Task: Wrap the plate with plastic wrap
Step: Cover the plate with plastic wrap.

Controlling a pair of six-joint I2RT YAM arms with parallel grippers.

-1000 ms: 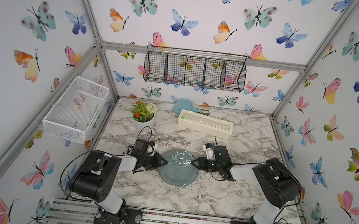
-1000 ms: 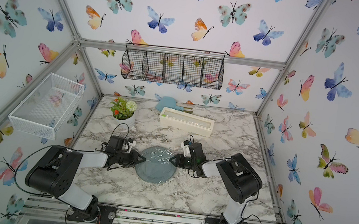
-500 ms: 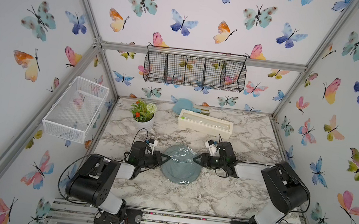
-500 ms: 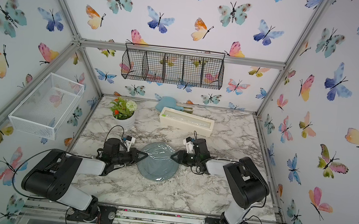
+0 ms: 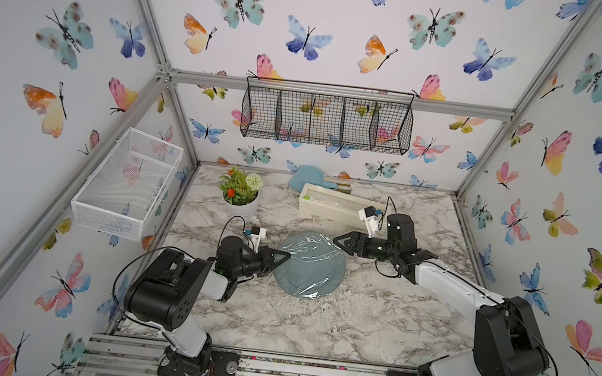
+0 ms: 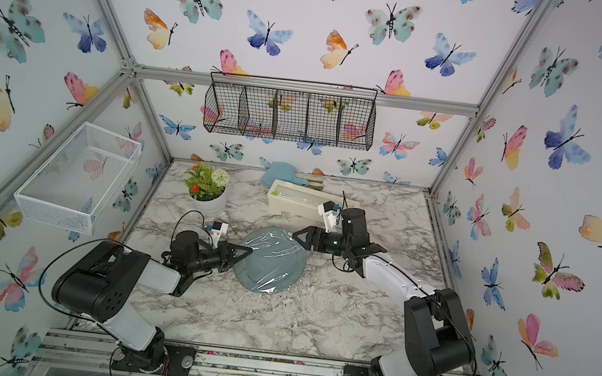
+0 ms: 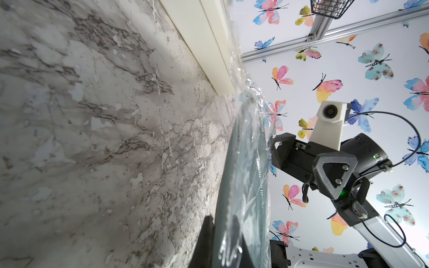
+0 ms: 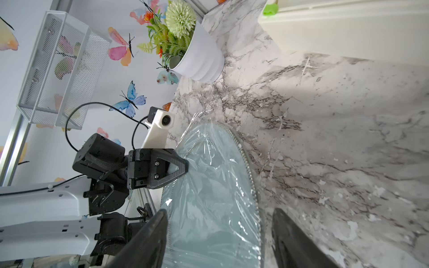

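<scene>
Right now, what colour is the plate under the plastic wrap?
The plate is slate grey-blue, clearest in a top view.

Left hand (image 5: pixel 284 256) clamped, right hand (image 5: pixel 337 241) spread open; 2 arms low, reaching inward.

Bright, even light fills both top views; soft shadows lie on the white grey-veined marble tabletop (image 5: pixel 313 327); glare streaks the thin transparent wrinkled plastic wrap (image 5: pixel 314 254) over the round slate grey-blue plate (image 5: pixel 301 284); wide-angle stretch shows toward the edges; the wrist views blur up close.
</scene>
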